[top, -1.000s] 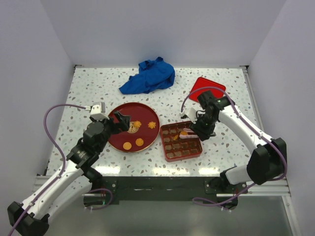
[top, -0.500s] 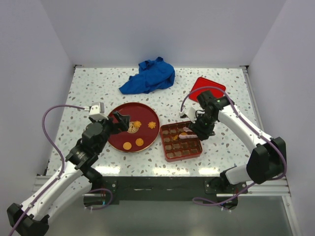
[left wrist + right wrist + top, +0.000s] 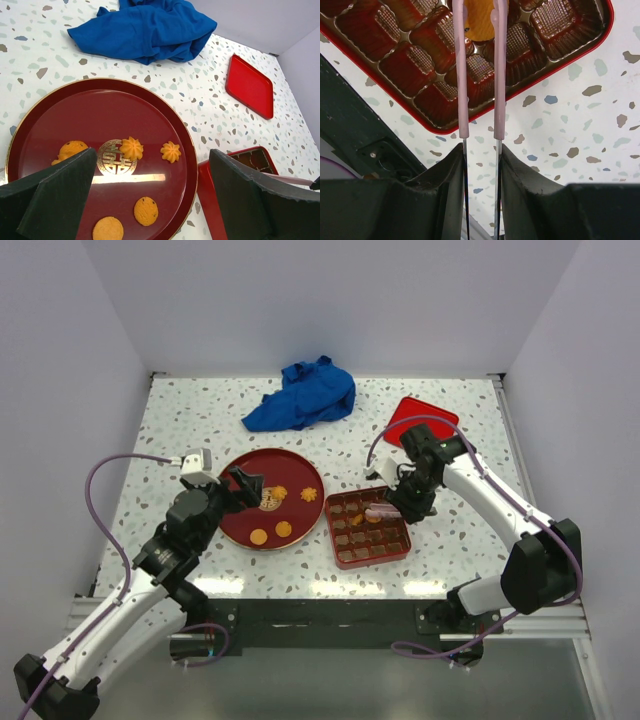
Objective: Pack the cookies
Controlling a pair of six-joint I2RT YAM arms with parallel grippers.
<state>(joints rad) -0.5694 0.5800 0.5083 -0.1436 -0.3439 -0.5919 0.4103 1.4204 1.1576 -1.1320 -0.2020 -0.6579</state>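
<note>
Five cookies (image 3: 131, 148) lie on the dark red plate (image 3: 100, 105). The leftmost is half hidden behind a finger of the left gripper (image 3: 152, 159), whose jaws stand wide. The right gripper (image 3: 481, 155) clamps pink tweezers (image 3: 461, 75) over the compartment tray (image 3: 395, 65). Another of the cookies shows between their prongs, cut off at the top edge; whether it is gripped or lying loose is unclear. The table (image 3: 580, 110) is speckled and the walls (image 3: 330, 300) are plain and pale. A blue cloth (image 3: 145, 27) and a red lid (image 3: 250, 86) lie at the far side.
</note>
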